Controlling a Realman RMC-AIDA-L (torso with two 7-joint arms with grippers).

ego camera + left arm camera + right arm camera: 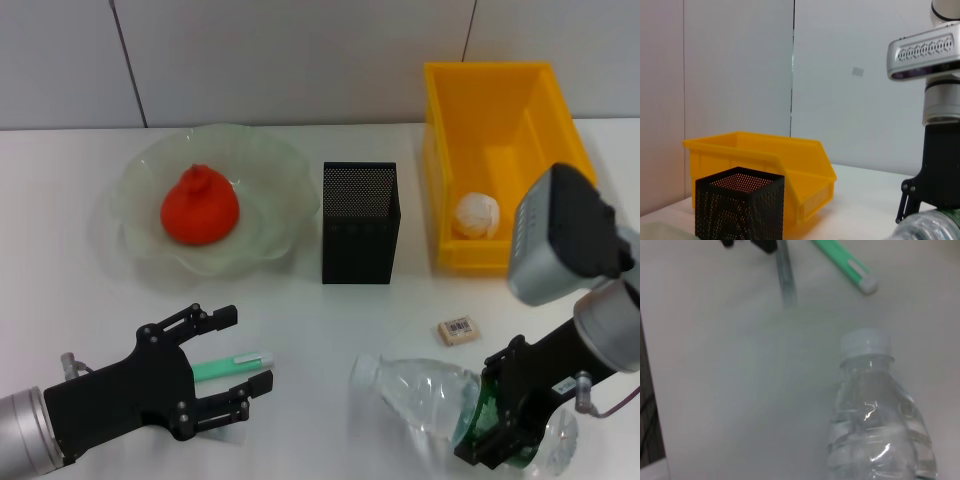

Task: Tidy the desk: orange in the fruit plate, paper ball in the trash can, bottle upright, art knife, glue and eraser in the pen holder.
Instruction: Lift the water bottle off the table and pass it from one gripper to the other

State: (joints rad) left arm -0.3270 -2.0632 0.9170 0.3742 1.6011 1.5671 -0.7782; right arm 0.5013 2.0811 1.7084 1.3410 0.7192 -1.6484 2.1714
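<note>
The orange (pixel 200 207) sits in the pale green fruit plate (pixel 275 160) at the back left. A paper ball (pixel 478 215) lies in the yellow trash can (pixel 445 120). The black mesh pen holder (pixel 360 222) stands between them. The clear bottle (pixel 425 398) lies on its side at the front right, cap (pixel 865 342) towards the left. My right gripper (pixel 492 415) is closed around its green-labelled lower part. My left gripper (pixel 243 350) is open at the front left, straddling the green art knife (pixel 232 366). The eraser (pixel 458 330) lies near the bottle. The glue is partly hidden under my left gripper.
The pen holder (pixel 740 207) and yellow bin (pixel 765 155) stand close together at the back. Bare white table lies between the two grippers and in front of the pen holder. The right arm's grey wrist (pixel 560 240) hangs over the bin's front right corner.
</note>
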